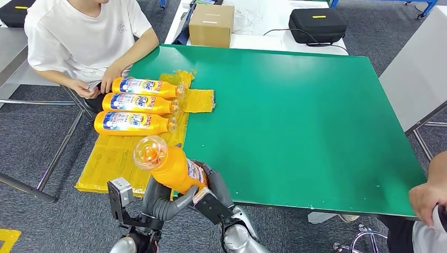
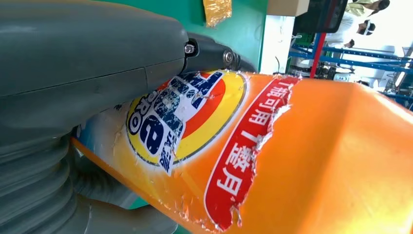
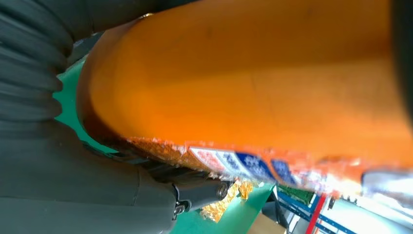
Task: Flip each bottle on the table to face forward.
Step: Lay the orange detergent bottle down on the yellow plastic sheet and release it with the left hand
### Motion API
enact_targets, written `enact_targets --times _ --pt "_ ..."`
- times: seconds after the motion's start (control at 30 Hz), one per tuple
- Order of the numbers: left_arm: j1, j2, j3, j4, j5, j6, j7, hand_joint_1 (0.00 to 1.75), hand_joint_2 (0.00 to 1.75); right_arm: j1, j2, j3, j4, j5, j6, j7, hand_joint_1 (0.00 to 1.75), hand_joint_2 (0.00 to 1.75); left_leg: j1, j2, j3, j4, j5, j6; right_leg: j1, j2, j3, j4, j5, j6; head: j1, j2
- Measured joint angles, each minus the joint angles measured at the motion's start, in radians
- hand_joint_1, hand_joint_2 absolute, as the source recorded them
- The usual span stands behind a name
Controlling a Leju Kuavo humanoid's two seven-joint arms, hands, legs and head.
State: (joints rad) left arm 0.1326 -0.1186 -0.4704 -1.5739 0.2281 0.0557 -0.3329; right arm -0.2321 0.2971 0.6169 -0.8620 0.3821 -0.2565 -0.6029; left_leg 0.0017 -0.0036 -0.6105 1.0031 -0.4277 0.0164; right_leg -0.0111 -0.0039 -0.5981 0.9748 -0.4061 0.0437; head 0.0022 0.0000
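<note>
An orange detergent bottle (image 1: 171, 168) is held in the air over the table's near edge, tilted with its clear cap up. My left hand (image 1: 163, 203) grips its lower body from the left, and my right hand (image 1: 213, 197) holds it from the right. The left wrist view shows the torn front label on the bottle (image 2: 292, 156) beside my left hand (image 2: 73, 73). In the right wrist view the bottle's plain orange side (image 3: 253, 73) lies against my right hand (image 3: 73, 190). Three more orange bottles (image 1: 145, 86) (image 1: 138, 103) (image 1: 132, 122) lie side by side on a yellow mat (image 1: 113, 163), labels up.
The green table (image 1: 295, 116) stretches away to the right. A person in a white shirt (image 1: 79, 37) sits at the far left, hands beside the farthest bottle. Another person's hand (image 1: 427, 195) is at the right edge. A cardboard box (image 1: 211, 23) and black case (image 1: 316, 25) stand behind.
</note>
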Motion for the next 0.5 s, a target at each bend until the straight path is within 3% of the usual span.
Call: enact_targets --times 0.1,0.13,0.17,0.2,0.27,0.3,0.33,0.5 --pt "-0.001 0.0 0.005 0.005 -0.004 0.0 0.001 1.75 1.75 -0.003 0.0 0.008 0.006 0.004 -0.014 0.006 1.75 1.75 0.0 0.0 0.0 0.0 0.0 0.0 0.0 0.0 0.0 0.0 0.0 0.0 0.0 0.0" --pt "-0.002 0.0 0.006 0.007 -0.007 -0.001 0.002 1.75 1.75 -0.003 0.001 0.01 0.008 0.005 -0.022 0.009 1.67 1.75 0.0 0.0 0.0 0.0 0.0 0.0 0.0 0.0 0.0 0.0 0.0 0.0 0.0 0.0" --pt "-0.003 0.0 0.008 0.008 -0.009 -0.004 0.001 1.75 1.75 -0.005 0.001 0.013 0.011 0.006 -0.028 0.012 1.34 1.75 0.0 0.0 0.0 0.0 0.0 0.0 0.0 0.0 0.0 0.0 0.0 0.0 0.0 0.0" --pt "-0.004 -0.001 0.011 0.01 -0.008 -0.011 -0.001 1.75 1.75 -0.006 0.001 0.016 0.014 0.005 -0.033 0.013 0.91 1.75 0.0 0.0 0.0 0.0 0.0 0.0 0.0 0.0 0.0 0.0 0.0 0.0 0.0 0.0" --pt "-0.006 -0.004 0.021 0.014 -0.003 -0.034 -0.009 1.75 1.75 -0.009 0.001 0.024 0.02 -0.001 -0.033 0.012 0.11 0.87 0.0 0.0 0.0 0.0 0.0 0.0 0.0 0.0 0.0 0.0 0.0 0.0 0.0 0.0" --pt "-0.007 -0.006 0.027 0.015 0.0 -0.048 -0.013 1.75 1.75 -0.011 0.001 0.029 0.023 -0.007 -0.029 0.012 0.0 0.44 0.0 0.0 0.0 0.0 0.0 0.0 0.0 0.0 0.0 0.0 0.0 0.0 0.0 0.0" --pt "-0.008 -0.01 0.032 0.016 0.004 -0.061 -0.015 1.75 1.75 -0.013 0.001 0.034 0.026 -0.014 -0.024 0.01 0.0 0.0 0.0 0.0 0.0 0.0 0.0 0.0 0.0 0.0 0.0 0.0 0.0 0.0 0.0 0.0" --pt "-0.011 -0.021 0.051 0.016 0.025 -0.114 -0.015 1.75 1.75 -0.023 0.001 0.057 0.031 -0.061 -0.015 0.01 0.0 0.0 0.0 0.0 0.0 0.0 0.0 0.0 0.0 0.0 0.0 0.0 0.0 0.0 0.0 0.0"
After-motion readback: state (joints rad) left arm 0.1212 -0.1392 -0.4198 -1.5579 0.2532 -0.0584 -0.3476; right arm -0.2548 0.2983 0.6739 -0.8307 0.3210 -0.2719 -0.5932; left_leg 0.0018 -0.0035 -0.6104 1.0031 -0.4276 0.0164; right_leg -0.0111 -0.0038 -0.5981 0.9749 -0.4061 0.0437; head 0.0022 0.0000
